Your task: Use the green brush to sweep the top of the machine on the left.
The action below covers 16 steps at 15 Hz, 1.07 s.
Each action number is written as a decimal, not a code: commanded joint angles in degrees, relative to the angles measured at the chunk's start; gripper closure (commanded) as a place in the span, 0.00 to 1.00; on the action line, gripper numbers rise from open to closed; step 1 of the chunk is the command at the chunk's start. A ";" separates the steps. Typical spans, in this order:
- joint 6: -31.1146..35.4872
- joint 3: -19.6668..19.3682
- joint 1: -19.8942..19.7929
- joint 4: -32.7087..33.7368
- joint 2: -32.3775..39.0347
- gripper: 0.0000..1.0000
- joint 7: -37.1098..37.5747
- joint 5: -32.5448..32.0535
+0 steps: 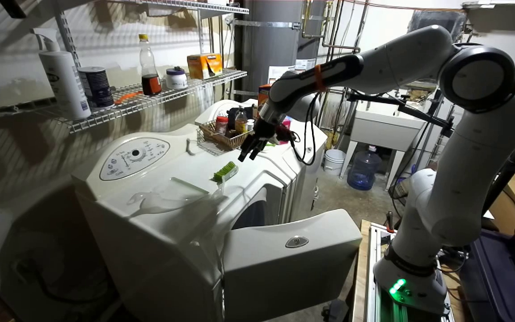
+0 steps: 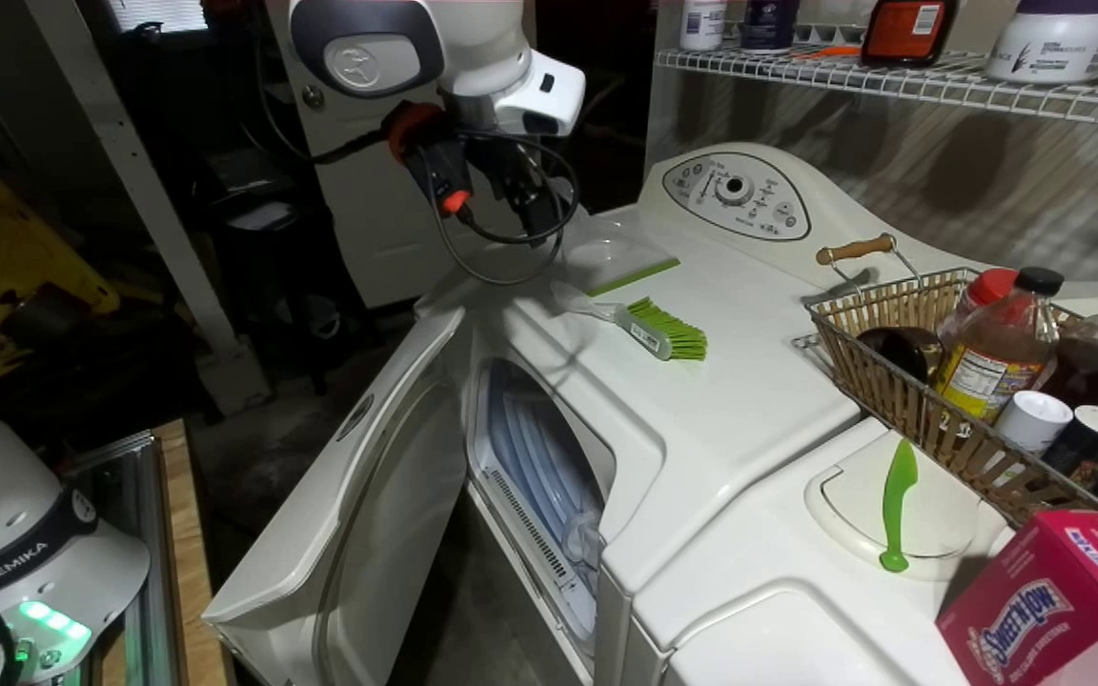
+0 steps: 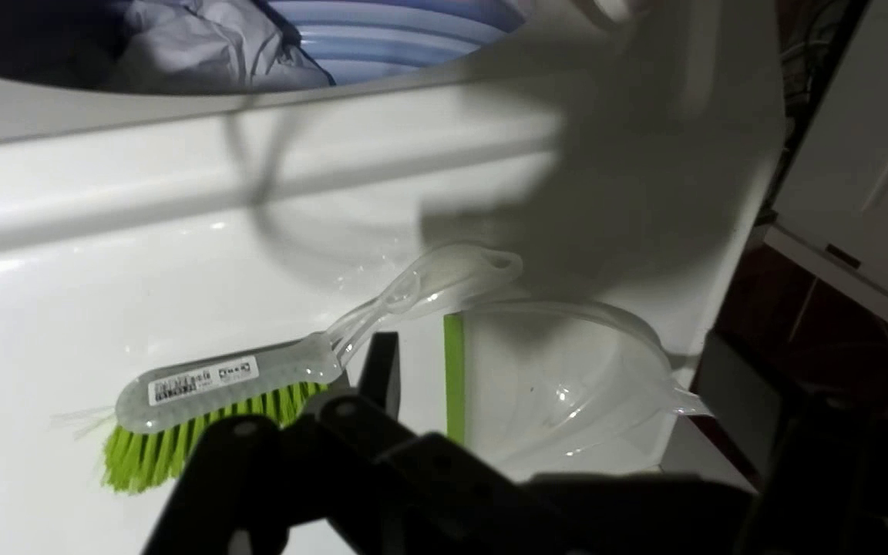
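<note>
The green brush lies on top of the white machine. It has bright green bristles and a clear handle. In an exterior view the brush points its bristles toward the control panel side. Above the machine hangs my gripper, apart from the brush. In the wrist view the brush is at lower left, part of its bristles hidden behind the gripper linkage. The gripper is spread wide and nothing is held. A clear dustpan with a green lip shows between its fingers, below them on the machine top.
The dustpan rests beside the brush handle. A wicker basket of bottles stands farther along. The machine's front door hangs open. A wire shelf with bottles runs above the back. On the neighbouring machine are a green utensil and pink box.
</note>
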 commanded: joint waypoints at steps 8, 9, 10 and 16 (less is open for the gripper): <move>10.41 9.49 -7.24 2.73 10.30 0.00 35.22 -7.96; 12.38 9.62 -7.61 2.63 11.13 0.00 35.74 -7.24; 15.66 10.03 -8.17 2.51 12.06 0.00 34.33 -5.14; 24.81 17.24 -11.48 6.43 17.90 0.00 20.76 20.55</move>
